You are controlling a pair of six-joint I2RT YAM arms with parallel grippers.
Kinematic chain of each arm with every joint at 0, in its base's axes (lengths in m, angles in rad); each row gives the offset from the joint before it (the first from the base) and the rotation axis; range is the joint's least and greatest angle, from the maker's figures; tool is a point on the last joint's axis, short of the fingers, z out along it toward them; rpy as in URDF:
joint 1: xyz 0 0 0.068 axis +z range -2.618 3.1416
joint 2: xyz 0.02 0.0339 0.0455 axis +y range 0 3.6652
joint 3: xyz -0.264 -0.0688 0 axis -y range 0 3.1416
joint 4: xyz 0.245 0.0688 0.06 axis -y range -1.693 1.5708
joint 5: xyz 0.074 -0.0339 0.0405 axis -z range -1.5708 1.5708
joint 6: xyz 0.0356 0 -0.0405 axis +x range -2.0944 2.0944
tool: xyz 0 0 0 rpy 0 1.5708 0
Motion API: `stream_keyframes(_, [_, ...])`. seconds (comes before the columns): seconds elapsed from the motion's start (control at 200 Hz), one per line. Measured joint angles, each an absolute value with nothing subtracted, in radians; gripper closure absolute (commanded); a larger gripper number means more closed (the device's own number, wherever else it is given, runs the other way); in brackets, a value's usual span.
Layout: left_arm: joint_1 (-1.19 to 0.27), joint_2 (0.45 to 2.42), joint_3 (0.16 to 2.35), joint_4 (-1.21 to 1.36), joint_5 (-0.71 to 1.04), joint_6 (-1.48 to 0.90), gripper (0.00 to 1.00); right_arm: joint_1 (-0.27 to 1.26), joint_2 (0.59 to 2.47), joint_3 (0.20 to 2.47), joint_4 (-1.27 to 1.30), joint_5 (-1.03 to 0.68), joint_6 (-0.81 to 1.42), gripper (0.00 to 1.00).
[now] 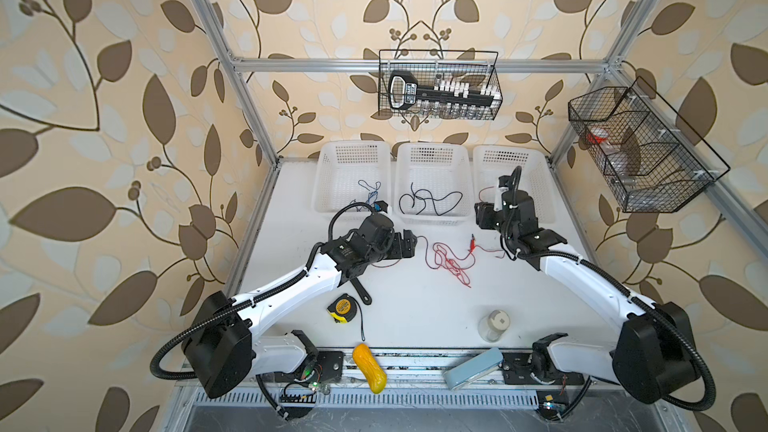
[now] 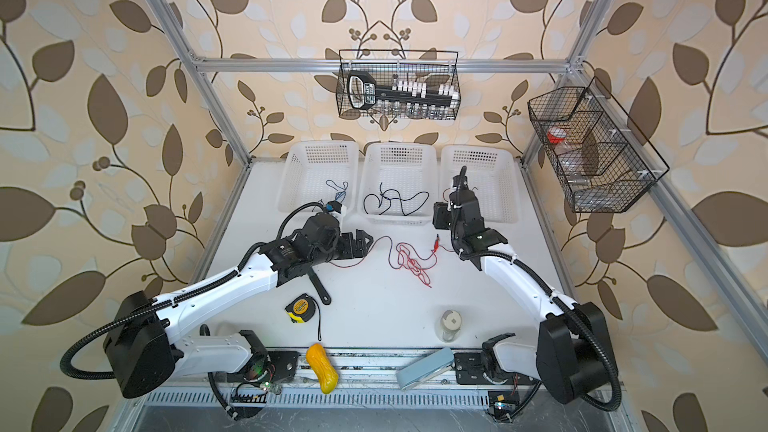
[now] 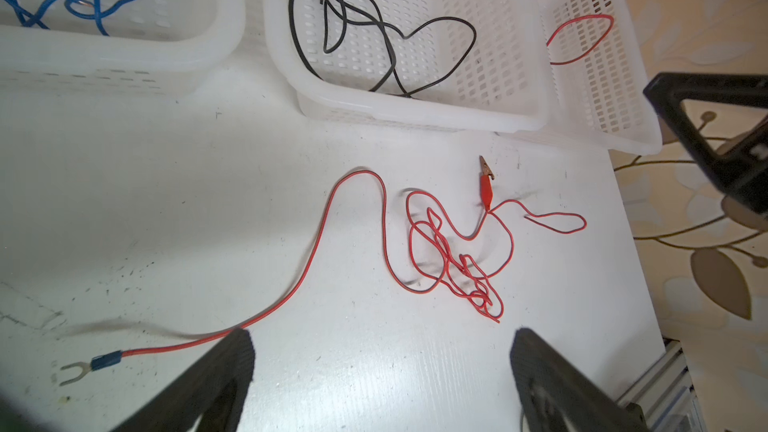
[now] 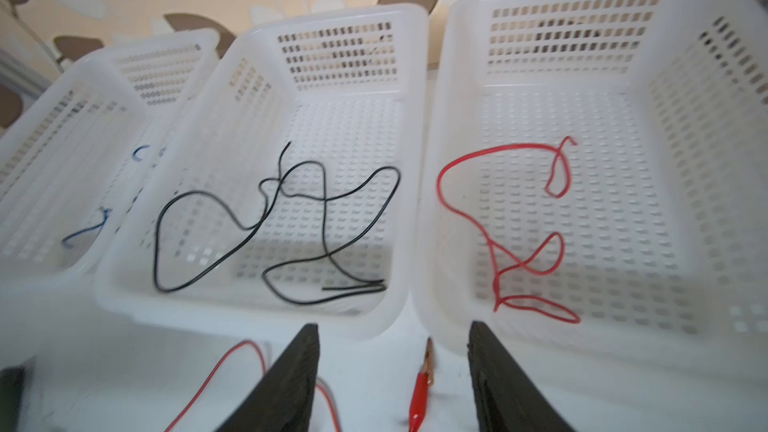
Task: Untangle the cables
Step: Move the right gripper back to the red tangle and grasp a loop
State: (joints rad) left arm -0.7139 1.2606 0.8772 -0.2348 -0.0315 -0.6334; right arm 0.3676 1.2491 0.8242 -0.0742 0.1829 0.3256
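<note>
A tangled red cable (image 1: 451, 261) (image 3: 453, 251) lies on the white table, its red clip (image 3: 485, 189) (image 4: 419, 396) to one side. Its long tail runs past one finger of my left gripper (image 3: 382, 338) (image 1: 411, 245), which is wide open and empty just left of the tangle. My right gripper (image 4: 392, 334) (image 1: 482, 218) hovers open over the clip without touching it. A blue cable (image 1: 372, 191) lies in the left basket (image 1: 328, 176), a black cable (image 4: 282, 222) in the middle basket (image 1: 432, 220), and another red cable (image 4: 519, 234) in the right basket (image 1: 540, 184).
A yellow tape measure (image 1: 340, 308), a clear jar (image 1: 494, 325), a yellow object (image 1: 369, 367) and a blue-grey box (image 1: 473, 367) sit near the front edge. Two black wire baskets (image 1: 440, 85) (image 1: 640, 151) hang on the frame behind and to the right.
</note>
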Motion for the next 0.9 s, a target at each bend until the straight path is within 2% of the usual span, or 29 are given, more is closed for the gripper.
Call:
stream_keyframes(0.27, [-0.714, 1.273, 0.852, -0.249, -0.036, -0.645, 0.02, 0.612, 1.263, 0.741, -0.131, 0.179, 0.326, 0.43])
stream_keyframes(0.365, [-0.714, 1.278, 0.836, -0.255, -0.036, -0.658, 0.02, 0.667, 1.285, 0.734, -0.150, 0.183, 0.337, 0.46])
stream_keyframes(0.9, [-0.714, 1.271, 0.808, -0.261, -0.036, -0.673, 0.02, 0.716, 1.362, 0.683, -0.131, 0.163, 0.431, 0.69])
